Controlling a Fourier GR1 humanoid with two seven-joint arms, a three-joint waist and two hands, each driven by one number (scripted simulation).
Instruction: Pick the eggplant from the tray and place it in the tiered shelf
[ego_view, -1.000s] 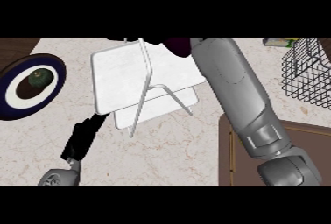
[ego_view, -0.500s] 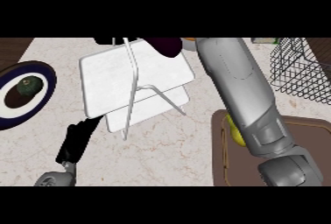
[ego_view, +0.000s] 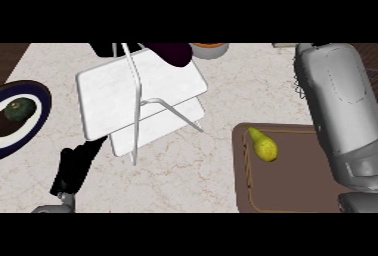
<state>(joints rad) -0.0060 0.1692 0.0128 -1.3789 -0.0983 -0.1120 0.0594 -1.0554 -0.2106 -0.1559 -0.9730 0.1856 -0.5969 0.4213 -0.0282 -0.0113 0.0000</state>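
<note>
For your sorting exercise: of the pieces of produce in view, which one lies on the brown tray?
The yellow pear-shaped fruit. It lies on the brown tray at the right; the dark green one sits on the dark-rimmed plate at the left, and the purple eggplant is at the top edge.

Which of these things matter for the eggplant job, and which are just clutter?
Job:
eggplant
tiered shelf
tray

Clutter:
yellow pear on the tray
plate holding an avocado
orange bowl

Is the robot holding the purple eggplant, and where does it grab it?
It cannot be told. The eggplant sits at the top edge over the tiered shelf, but the right hand is hidden. The left hand holds nothing.
</note>
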